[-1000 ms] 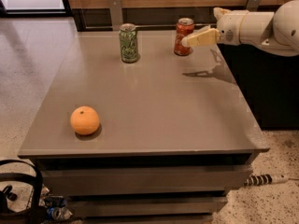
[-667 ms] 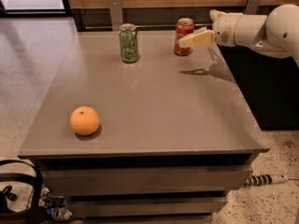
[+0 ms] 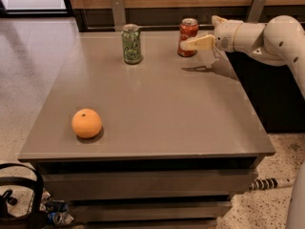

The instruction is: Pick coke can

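Observation:
The coke can (image 3: pixel 188 28), red with a silver top, stands upright at the far right of the grey table (image 3: pixel 157 104). My gripper (image 3: pixel 190 42) reaches in from the right at can height and is open. Its near beige finger (image 3: pixel 199 43) lies across the front right side of the can. The far finger shows to the right of the can. The can still rests on the table.
A green can (image 3: pixel 131 44) stands at the far middle of the table, left of the coke can. An orange (image 3: pixel 86 123) lies near the front left. A dark cabinet (image 3: pixel 267 94) stands right of the table. A wood-panelled wall runs behind it.
My gripper has moved a little to the left, closer onto the coke can. The can, the green can and the orange have not moved.

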`<state>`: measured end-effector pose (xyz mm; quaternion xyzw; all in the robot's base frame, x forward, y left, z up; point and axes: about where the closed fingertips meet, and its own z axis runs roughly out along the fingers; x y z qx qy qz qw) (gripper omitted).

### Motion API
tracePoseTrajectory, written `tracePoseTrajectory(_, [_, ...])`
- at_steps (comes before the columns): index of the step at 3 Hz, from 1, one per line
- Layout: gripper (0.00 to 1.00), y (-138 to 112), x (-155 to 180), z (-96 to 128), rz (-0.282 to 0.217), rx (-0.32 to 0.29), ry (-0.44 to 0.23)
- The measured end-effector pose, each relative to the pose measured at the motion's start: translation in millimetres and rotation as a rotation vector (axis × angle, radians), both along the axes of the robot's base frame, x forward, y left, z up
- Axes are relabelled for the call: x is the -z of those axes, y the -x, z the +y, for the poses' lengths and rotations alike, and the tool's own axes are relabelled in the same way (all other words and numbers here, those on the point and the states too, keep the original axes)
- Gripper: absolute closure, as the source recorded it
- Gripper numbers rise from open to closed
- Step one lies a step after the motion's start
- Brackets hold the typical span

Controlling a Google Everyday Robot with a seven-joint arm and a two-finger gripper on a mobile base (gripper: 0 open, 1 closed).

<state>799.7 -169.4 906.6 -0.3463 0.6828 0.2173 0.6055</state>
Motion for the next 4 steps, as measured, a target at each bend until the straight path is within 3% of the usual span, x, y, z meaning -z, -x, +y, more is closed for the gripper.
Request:
tracePoseTrajectory(2, [0.0, -20, 15, 17, 0.021, -0.032, -0.052])
tracePoseTrajectory(3, [0.15, -25, 21, 31, 0.026, -0.053, -0.072])
tracePoseTrajectory(4, [0.39, -26, 23, 36, 0.028, -0.06, -0.076])
